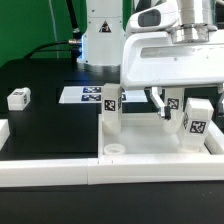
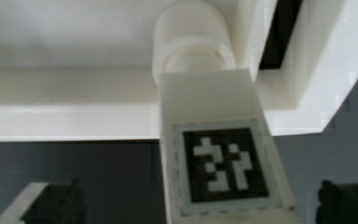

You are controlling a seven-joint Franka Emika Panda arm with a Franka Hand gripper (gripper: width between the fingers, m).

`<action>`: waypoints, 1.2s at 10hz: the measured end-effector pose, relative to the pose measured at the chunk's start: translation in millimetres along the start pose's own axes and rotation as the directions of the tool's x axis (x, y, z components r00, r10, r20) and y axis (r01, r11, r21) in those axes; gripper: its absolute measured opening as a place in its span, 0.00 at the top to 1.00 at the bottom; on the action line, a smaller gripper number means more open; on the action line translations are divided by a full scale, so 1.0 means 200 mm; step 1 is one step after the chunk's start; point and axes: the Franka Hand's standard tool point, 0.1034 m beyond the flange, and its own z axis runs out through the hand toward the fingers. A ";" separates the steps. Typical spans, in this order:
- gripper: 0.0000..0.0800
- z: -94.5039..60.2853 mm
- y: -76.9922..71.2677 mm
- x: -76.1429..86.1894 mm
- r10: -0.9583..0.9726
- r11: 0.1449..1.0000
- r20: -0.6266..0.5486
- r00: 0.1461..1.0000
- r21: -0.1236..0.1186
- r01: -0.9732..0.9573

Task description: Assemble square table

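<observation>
White plastic, tag-faced, the leg (image 2: pixel 215 130) stands between the fingers (image 2: pixel 51 200) of the gripper (image 1: pixel 164 103), which are spread apart with a gap on each side and clamped on nothing. The leg's long axis runs from its corner socket in the square table top (image 1: pixel 150 143) straight back along the gripper's own axis, so the way clear looks like a plain lift toward twelve o'clock in the exterior view. The top lies flat against the border rail (image 1: pixel 50 170), around eight o'clock in that view. A loose leg (image 1: pixel 20 97) lies well apart at the gripper's nine o'clock. An empty socket (image 1: pixel 115 150) waits between seven and eight o'clock.
</observation>
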 end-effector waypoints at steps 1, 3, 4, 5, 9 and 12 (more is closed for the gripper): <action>0.19 0.00 0.00 0.00 0.004 1.000 0.008 1.000 0.000 -0.004; 0.19 -0.03 0.03 0.04 0.031 1.000 0.076 0.997 -0.003 -0.031; 0.19 -0.02 0.06 0.07 0.043 0.999 0.124 0.991 -0.007 -0.043; 0.19 -0.01 0.07 0.11 0.048 0.999 0.119 0.992 -0.008 -0.048; 0.19 0.03 0.06 0.07 0.090 0.996 0.445 0.891 -0.025 -0.088; 0.19 0.04 0.07 0.06 0.110 0.994 0.546 0.831 -0.043 -0.104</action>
